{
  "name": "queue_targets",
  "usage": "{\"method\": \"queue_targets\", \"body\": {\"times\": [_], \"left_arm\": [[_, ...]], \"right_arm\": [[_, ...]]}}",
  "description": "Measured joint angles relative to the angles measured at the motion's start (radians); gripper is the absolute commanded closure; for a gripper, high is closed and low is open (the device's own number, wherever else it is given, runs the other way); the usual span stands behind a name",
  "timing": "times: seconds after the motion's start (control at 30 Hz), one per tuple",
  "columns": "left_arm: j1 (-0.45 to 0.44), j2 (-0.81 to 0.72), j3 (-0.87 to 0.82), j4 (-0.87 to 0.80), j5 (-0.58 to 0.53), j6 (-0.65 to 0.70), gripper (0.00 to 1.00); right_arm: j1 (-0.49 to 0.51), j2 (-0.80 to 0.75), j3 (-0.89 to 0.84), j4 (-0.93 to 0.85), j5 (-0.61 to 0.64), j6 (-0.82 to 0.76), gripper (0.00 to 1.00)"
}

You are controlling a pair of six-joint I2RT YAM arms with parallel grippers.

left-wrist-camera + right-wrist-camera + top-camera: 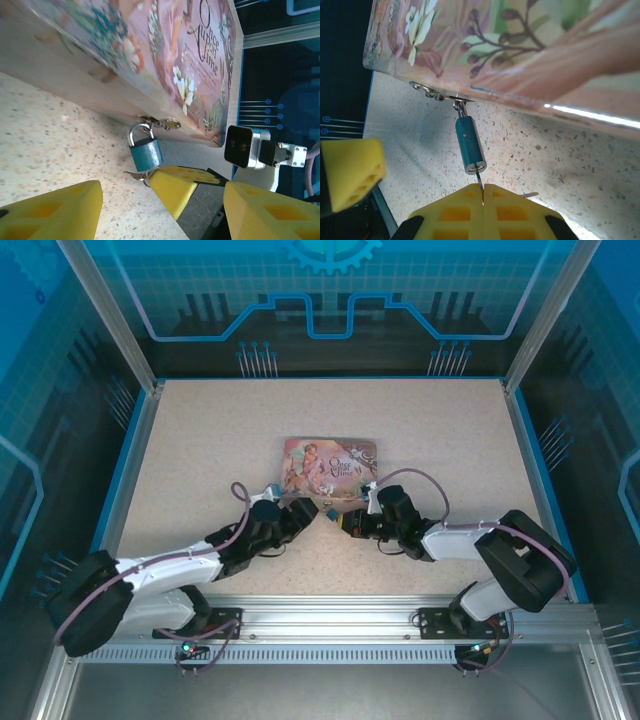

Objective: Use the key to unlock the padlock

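Now, right gripper point(482, 194) clamped on the key point(479, 180), blade seated in the base of the padlock point(469, 145). Above, shackle point(140, 132) closed, hooked through the hasp point(160, 121) of the pink box point(530, 55). Just beside, left gripper point(303, 511) spread wide. Insertion apparently done; turn and release left.

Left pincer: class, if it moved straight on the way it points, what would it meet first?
Probably the right pincer, shut on the key at the base of the padlock, sitting between the open left pincer's fingers; the pink box lies beyond. Depth is hard to judge.
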Motion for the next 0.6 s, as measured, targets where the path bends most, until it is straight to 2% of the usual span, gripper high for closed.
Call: {"method": "queue_targets", "body": {"times": [0.23,0.4,0.6], "left_arm": [[-0.031,0.175,0.000,0.190,-0.002,-0.034,0.33],[-0.037,0.252,0.000,0.270,-0.007,-0.058,0.33],[-0.037,0.342,0.016,0.356,-0.006,-0.079,0.37]], "right_arm": [[0.002,-0.035,0.000,-0.014,0.015,0.054,1.00],[0.004,-0.065,0.000,-0.038,0.029,0.072,1.00],[0.014,-0.066,0.000,-0.051,0.037,0.084,1.00]]}}
